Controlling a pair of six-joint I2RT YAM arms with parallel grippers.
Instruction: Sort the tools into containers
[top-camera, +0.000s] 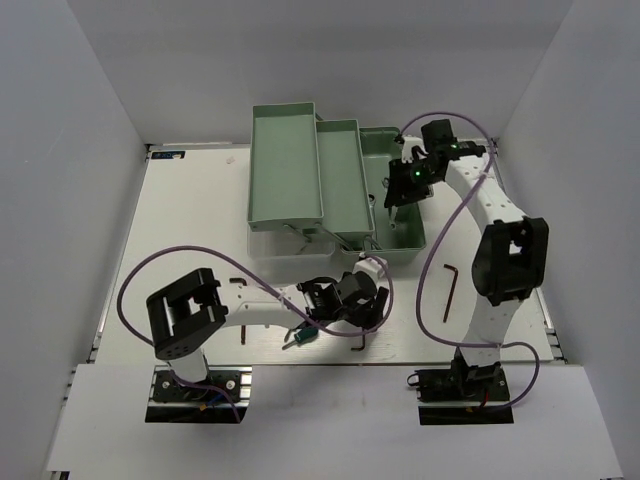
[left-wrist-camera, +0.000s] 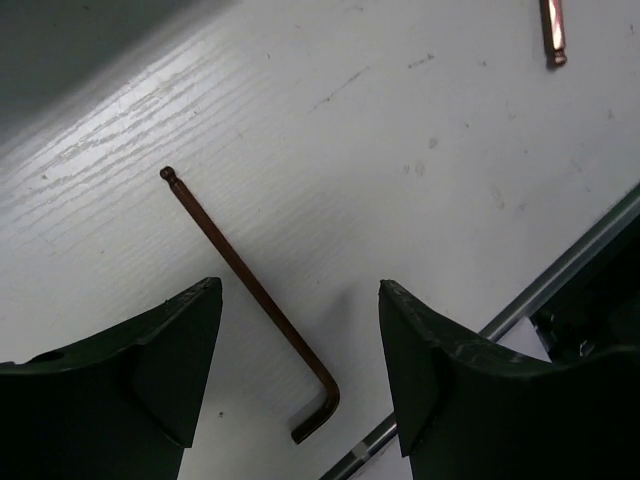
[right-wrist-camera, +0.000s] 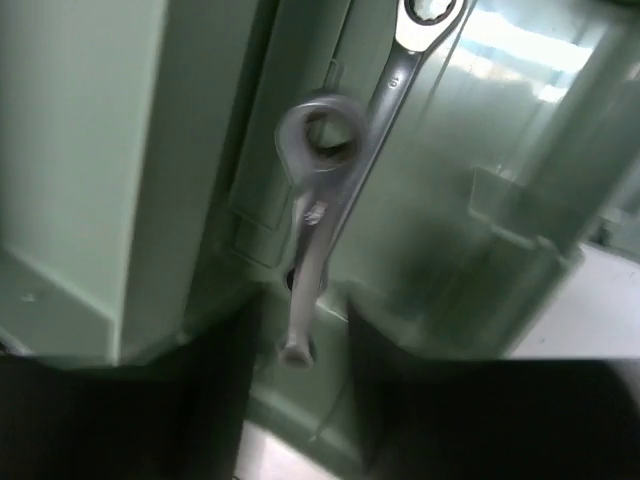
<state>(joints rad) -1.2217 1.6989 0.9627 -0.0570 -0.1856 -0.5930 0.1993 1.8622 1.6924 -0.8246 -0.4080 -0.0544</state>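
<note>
My left gripper is open and low over the white table, with a thin brown L-shaped hex key lying between its fingers, untouched. From above, this gripper is in front of the mint-green toolbox. My right gripper is open inside the toolbox's right compartment. A slim silver wrench stands tilted between its fingers with a gap on each side. A second wrench lies behind it. A green-handled screwdriver lies on the table near the left arm.
More hex keys lie on the table: one right of the toolbox, one at the left, one tip in the left wrist view. The table's metal front rail runs close by the left gripper.
</note>
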